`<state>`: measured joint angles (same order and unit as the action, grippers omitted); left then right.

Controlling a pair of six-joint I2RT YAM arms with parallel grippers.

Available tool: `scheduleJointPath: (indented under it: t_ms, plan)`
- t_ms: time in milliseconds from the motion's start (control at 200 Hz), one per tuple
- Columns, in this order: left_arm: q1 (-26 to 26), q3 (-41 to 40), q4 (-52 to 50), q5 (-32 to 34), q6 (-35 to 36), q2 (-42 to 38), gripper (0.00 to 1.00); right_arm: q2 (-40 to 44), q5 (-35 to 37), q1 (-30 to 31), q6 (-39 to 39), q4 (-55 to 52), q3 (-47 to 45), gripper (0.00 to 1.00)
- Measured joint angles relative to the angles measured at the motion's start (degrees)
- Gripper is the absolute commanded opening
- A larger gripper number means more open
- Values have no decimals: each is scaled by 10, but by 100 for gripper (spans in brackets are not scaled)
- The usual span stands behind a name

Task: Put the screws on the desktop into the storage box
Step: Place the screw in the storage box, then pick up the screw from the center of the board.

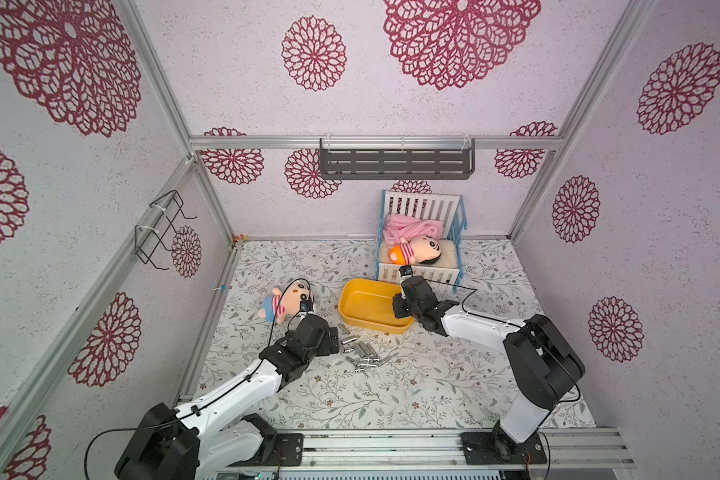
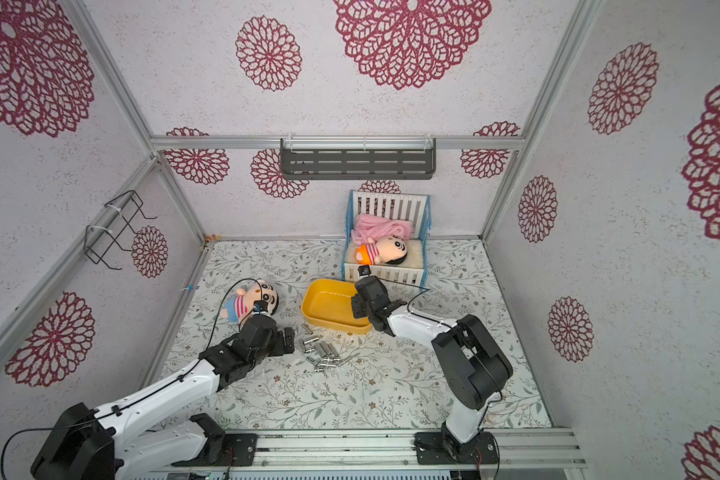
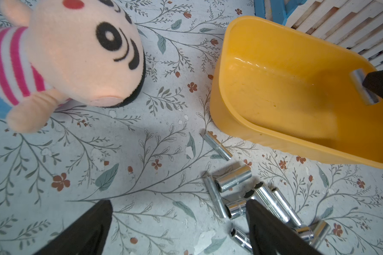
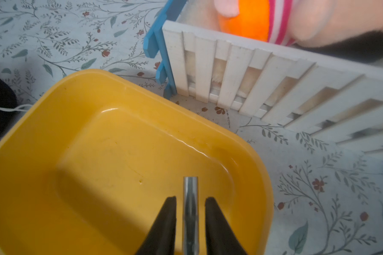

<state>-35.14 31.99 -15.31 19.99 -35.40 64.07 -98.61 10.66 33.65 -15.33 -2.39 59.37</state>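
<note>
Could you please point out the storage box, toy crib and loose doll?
storage box (image 1: 364,307): in a top view, bare floor.
toy crib (image 1: 422,208): in a top view, back slats.
loose doll (image 3: 75,66): left wrist view, face.

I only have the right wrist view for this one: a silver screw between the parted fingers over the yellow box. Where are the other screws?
Observer: The other screws lie in a loose pile on the desktop, just in front of the storage box on the robot's side.
Operator: And the left gripper?
Observer: The left gripper is wide open and low beside that pile, holding nothing.
Operator: Anything else lying near it?
Observer: A plush doll lies on the desktop just beyond the left gripper, on the left arm's side of the box.
</note>
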Motion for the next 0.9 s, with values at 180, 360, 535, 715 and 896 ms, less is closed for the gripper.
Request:
scheduleJointPath:
  t_ms: [180, 360, 535, 715, 896]
  plan:
    - [-2, 0, -9, 63, 2, -18, 97, 1, -3, -1, -3, 6, -1, 43]
    - [-2, -11, -4, 80, 5, -63, 97, 52, -23, -1, -4, 26, -48, 43]
    - [-3, -16, -3, 37, 30, -71, 97, 175, -46, 0, -21, 41, -119, 45]
    - [-24, -16, 6, -19, 60, -73, 98, 372, -46, 1, -52, 106, -271, 56]
    - [-80, -12, 37, -80, 88, -66, 85, 490, -2, -1, -60, 162, -400, 56]
